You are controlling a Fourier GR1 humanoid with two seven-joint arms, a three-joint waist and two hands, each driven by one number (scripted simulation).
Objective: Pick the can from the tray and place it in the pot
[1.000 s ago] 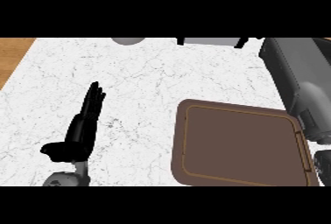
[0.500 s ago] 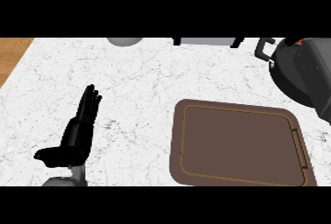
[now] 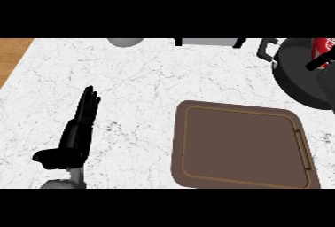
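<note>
Nearing the end, you are seeing the red can (image 3: 325, 46) off the brown tray (image 3: 242, 146) and over the dark pot (image 3: 291, 84) at the far right. Your right hand (image 3: 314, 63) is barely showing beside it, so you cannot tell whether it is holding on, and the release is looking like what is left. Your left hand (image 3: 77, 133) is resting straight-fingered at the left.

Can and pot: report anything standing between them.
Nothing visible does. The red can shows against the pot's dark inside, at the view's right edge, with the right hand against it. Whether the can rests in the pot or hangs above it cannot be told.
</note>
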